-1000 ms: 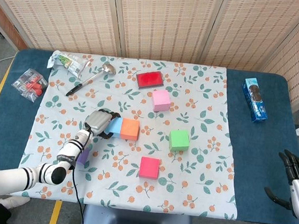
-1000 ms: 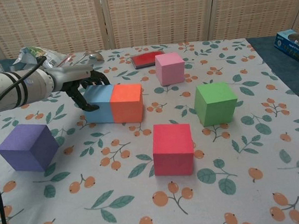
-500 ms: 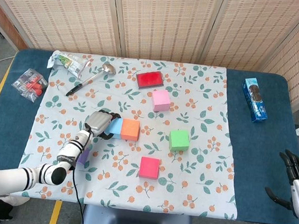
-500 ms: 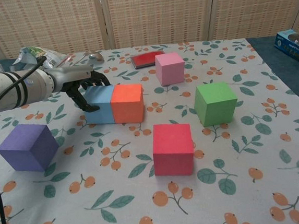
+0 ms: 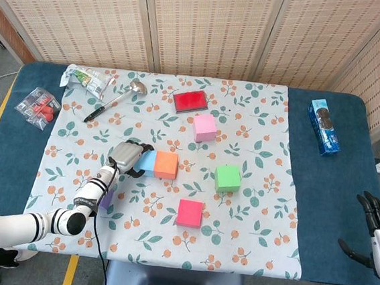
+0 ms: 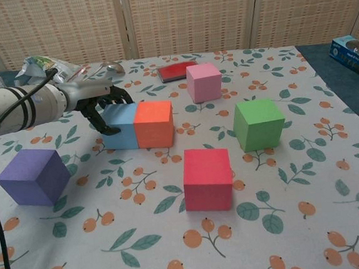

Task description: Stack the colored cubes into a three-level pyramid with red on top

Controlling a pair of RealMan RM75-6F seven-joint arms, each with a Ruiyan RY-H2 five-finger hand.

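My left hand (image 5: 127,156) (image 6: 99,104) grips the left end of the blue cube (image 5: 148,160) (image 6: 123,125), fingers curled over its far edge and thumb at its near side. The blue cube stands flush against the orange cube (image 5: 165,164) (image 6: 154,124) on the floral cloth. A red cube (image 5: 189,212) (image 6: 207,178) sits nearer the front, a green cube (image 5: 227,178) (image 6: 258,124) to the right, and a pink cube (image 5: 205,127) (image 6: 204,82) further back. The purple cube (image 6: 33,176) lies front left, partly hidden by my arm in the head view. My right hand (image 5: 377,228) hangs open off the table's right front corner.
A flat red box (image 5: 190,101) (image 6: 176,70) lies behind the pink cube. A ladle (image 5: 116,100) and a crumpled packet (image 5: 86,78) sit at the back left, a snack bag (image 5: 38,107) on the far left, and a blue biscuit box (image 5: 323,126) on the right.
The blue and orange cubes have hardly moved, nor has my left hand on the blue one. The right hand has shifted slightly.
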